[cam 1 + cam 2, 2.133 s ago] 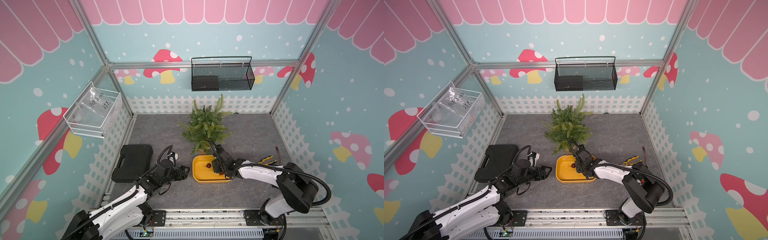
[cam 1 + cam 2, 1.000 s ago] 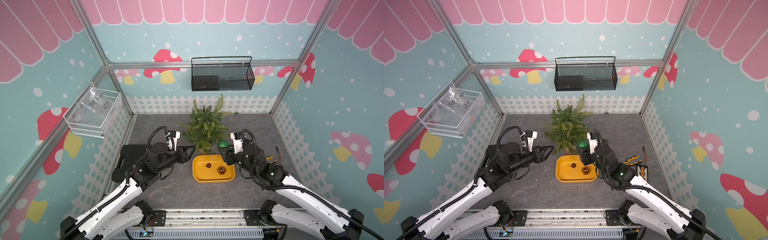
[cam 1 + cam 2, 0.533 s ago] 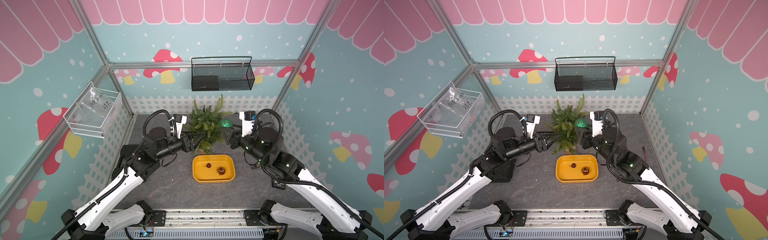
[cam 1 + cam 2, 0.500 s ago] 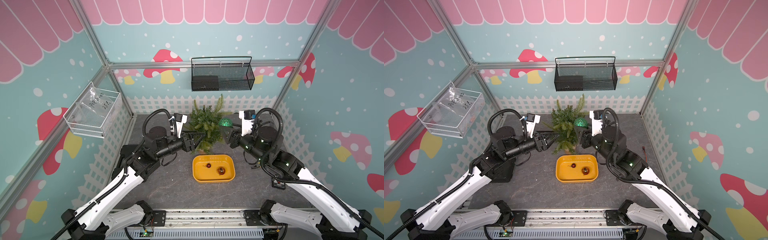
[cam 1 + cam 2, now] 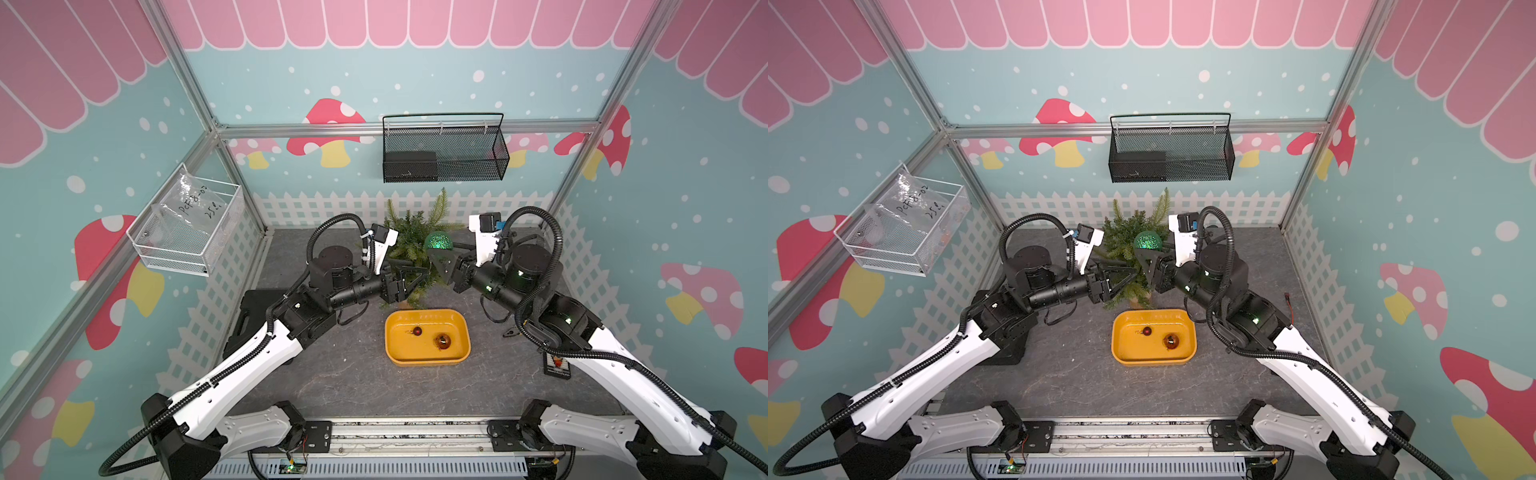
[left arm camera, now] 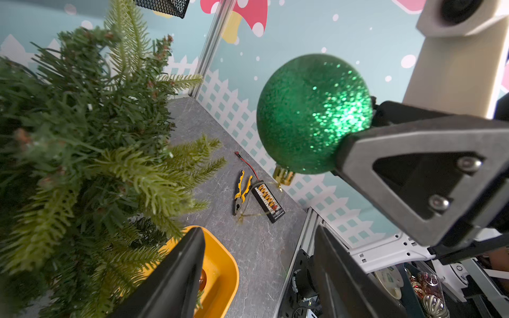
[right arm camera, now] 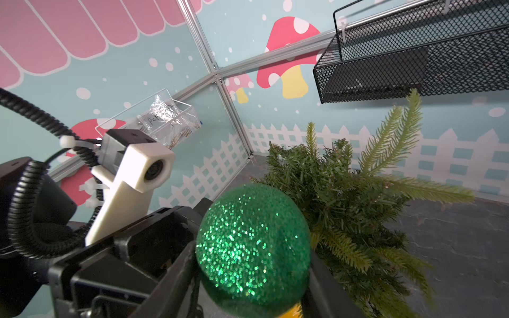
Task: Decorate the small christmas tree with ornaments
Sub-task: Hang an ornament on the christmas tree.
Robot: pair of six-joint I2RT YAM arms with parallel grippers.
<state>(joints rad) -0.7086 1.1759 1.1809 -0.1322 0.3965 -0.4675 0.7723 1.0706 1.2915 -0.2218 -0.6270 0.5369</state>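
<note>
- Right gripper (image 7: pixel 249 283) clamps the green ornament (image 7: pixel 253 242); ease its gold cap (image 6: pixel 283 176) onto a branch (image 6: pixel 154 176).
- Left gripper (image 6: pixel 259 234) gapes empty beside the tree (image 5: pixel 409 245); steady that branch.

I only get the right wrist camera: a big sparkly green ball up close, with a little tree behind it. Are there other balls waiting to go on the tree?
Observer: Two, besides the green ornament in your right gripper. A yellow tray on the table, on the robot's side of the small christmas tree, holds a copper-orange ornament and a tiny dark red ornament.
Operator: What is the other arm doing?
Observer: The left gripper is open and empty, by the tree's lower branches.
Operator: Anything else lying around?
Observer: A pair of yellow-handled pliers lies beside a small black connector board on the table, near the fence.
</note>
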